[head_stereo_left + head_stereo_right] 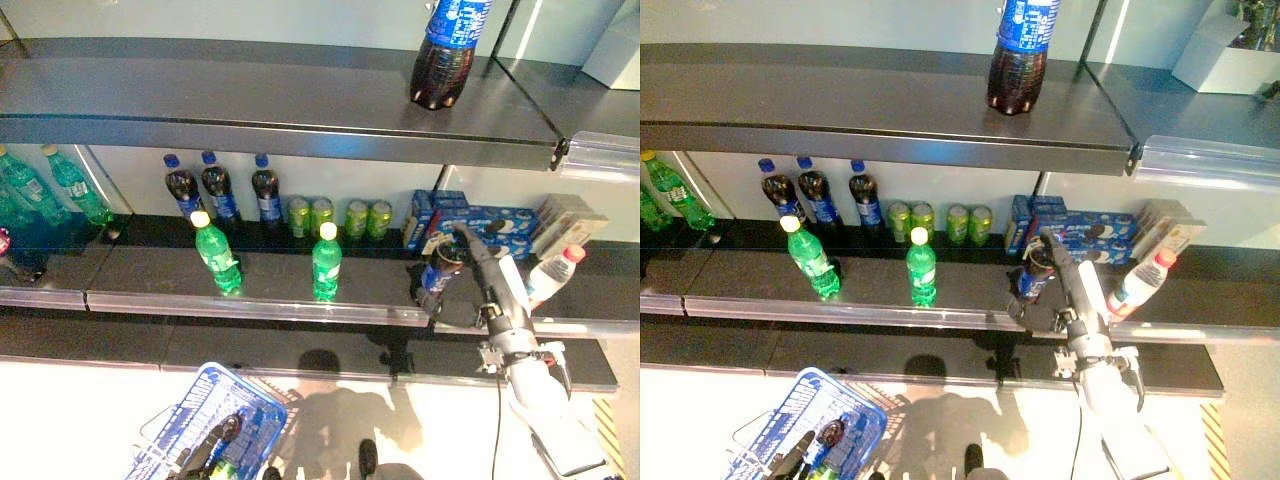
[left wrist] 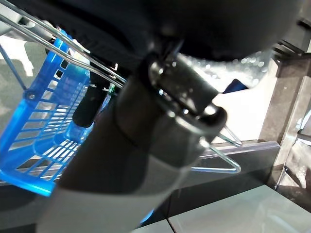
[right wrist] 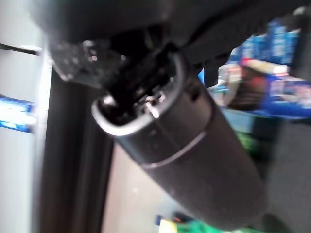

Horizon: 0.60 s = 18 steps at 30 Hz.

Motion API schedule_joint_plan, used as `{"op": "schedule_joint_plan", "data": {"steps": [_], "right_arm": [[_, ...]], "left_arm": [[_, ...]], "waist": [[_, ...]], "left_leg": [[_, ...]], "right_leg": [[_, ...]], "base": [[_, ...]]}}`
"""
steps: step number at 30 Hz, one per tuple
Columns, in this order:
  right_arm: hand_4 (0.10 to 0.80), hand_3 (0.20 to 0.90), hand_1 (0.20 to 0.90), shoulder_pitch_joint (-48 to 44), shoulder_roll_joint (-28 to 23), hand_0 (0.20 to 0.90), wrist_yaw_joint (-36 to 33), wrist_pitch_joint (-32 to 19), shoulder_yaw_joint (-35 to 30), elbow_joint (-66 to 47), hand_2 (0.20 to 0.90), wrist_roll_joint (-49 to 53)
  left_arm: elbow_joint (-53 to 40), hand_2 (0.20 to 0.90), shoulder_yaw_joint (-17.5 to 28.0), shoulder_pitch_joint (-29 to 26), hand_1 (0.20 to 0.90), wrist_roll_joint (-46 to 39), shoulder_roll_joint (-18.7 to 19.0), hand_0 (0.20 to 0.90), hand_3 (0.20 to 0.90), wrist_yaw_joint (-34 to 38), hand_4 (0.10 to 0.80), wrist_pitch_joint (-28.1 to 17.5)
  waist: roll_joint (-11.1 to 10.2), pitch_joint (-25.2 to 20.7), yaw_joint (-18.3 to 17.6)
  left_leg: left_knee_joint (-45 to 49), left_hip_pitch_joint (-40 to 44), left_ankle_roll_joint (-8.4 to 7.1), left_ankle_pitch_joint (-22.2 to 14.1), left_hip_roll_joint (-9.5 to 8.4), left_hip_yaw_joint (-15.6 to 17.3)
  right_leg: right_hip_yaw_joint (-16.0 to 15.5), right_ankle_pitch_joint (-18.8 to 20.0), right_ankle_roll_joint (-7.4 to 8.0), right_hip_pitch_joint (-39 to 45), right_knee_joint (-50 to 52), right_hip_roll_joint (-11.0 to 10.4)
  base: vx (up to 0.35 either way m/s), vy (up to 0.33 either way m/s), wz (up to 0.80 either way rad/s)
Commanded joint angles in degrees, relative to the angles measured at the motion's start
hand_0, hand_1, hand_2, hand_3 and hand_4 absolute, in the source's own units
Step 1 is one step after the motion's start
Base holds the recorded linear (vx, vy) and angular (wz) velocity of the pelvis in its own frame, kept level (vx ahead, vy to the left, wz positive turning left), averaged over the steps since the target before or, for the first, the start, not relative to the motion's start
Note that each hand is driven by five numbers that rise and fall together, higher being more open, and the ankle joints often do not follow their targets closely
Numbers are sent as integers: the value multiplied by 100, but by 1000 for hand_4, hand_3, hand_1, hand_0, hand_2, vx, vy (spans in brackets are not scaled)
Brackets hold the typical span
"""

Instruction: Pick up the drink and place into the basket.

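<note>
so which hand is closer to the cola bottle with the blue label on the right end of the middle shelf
Right. The right hand is at the cola bottle on the middle shelf, reaching in from the robot's right. The left hand is far below, at the blue basket on the floor.

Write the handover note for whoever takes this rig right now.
Right hand: reached onto the middle shelf, at a dark cola bottle by the blue boxes; grip cannot be told.
Left hand: low, holding the blue basket by its wire handle.
Basket: already holds bottles.
Done: reach to the cola.
Left: secure the grasp, lift the bottle clear, lower it into the basket.
</note>
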Motion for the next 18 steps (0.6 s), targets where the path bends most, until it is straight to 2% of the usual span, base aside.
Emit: {"op": "schedule_joint_plan", "data": {"steps": [1,8,18], "right_arm": [[800,900,900,-599,-273,900,-753,-493,-642,-729,900,258],[800,900,900,-300,-122,900,-1201,-278,-790,-782,900,157],[800,900,900,-168,11,900,-1559,35,-537,-501,900,121]], "left_arm": [[-354,300,-36,-241,300,203,-37,300,200,-577,100,-414],[-292,300,88,-156,300,295,-15,300,200,-570,100,-321],[-496,300,-121,-99,300,320,20,300,200,-528,100,-291]], "waist": [[-5,-226,136],[5,-246,133],[129,-21,127]], "left_leg": [[761,172,178,-859,88,187],[975,123,201,-945,74,194],[1632,-139,251,-1124,32,91]], "right_leg": [[-113,-572,417,-56,759,-489],[-139,-655,401,-65,902,-507],[-129,-847,296,-203,1406,-554]], "base": [[21,17,4],[4,3,1],[24,7,1]]}}
